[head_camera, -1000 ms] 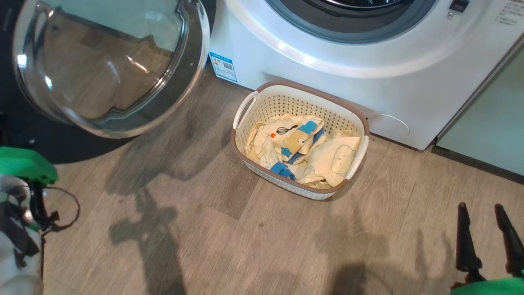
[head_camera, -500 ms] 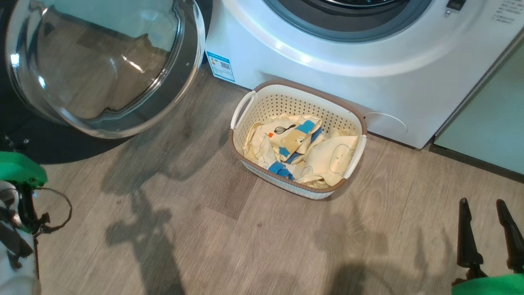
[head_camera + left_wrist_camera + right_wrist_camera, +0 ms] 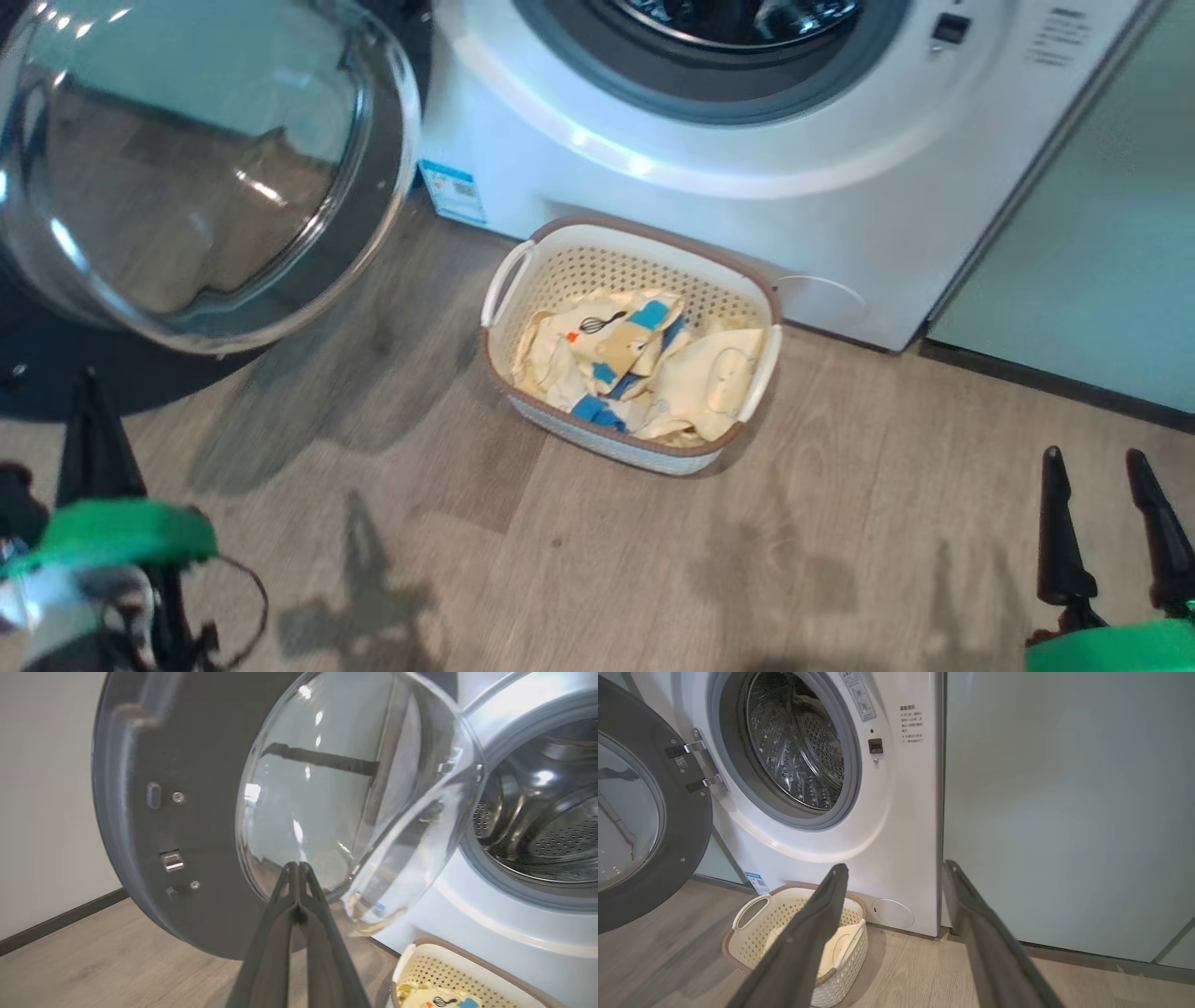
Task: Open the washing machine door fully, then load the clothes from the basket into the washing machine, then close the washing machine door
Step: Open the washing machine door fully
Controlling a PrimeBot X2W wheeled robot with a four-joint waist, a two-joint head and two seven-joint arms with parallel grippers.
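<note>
Now — clothes (image 3: pixel 635 364) waiting at centre.
Left gripper (image 3: pixel 295 870) jaws clenched empty, right gripper (image 3: pixel 1094 457) released; shallow pinching would risk drops.

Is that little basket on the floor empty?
No, pale yellow clothes lie piled inside the basket.

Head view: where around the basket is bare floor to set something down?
Bare floor lies between the basket and the right gripper, and between the basket and the washing machine door. Crowded: behind the basket, close to the washing machine.
</note>
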